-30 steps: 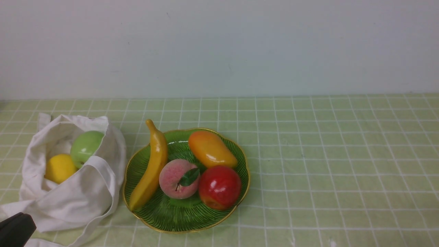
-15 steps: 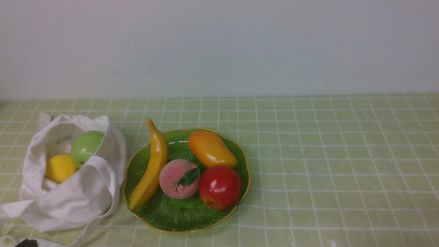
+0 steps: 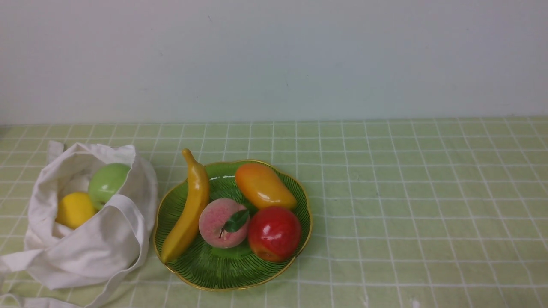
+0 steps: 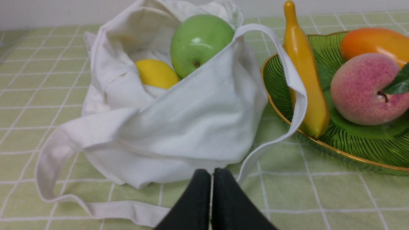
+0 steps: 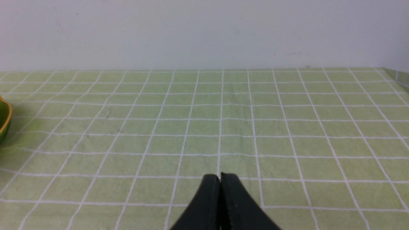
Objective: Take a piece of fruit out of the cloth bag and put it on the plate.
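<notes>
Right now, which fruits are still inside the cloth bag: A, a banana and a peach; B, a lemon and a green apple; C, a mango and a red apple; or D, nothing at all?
B: the lemon and the green apple sit in the open cloth bag; the other fruits lie on the plate.

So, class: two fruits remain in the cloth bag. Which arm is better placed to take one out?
Left. The left gripper sits shut just before the cloth bag; the right gripper faces bare tablecloth beyond the plate.

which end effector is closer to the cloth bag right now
Left. The left end effector, shut, sits just short of the cloth bag. The right end effector, also shut, is over bare tablecloth, beyond the plate.
</notes>
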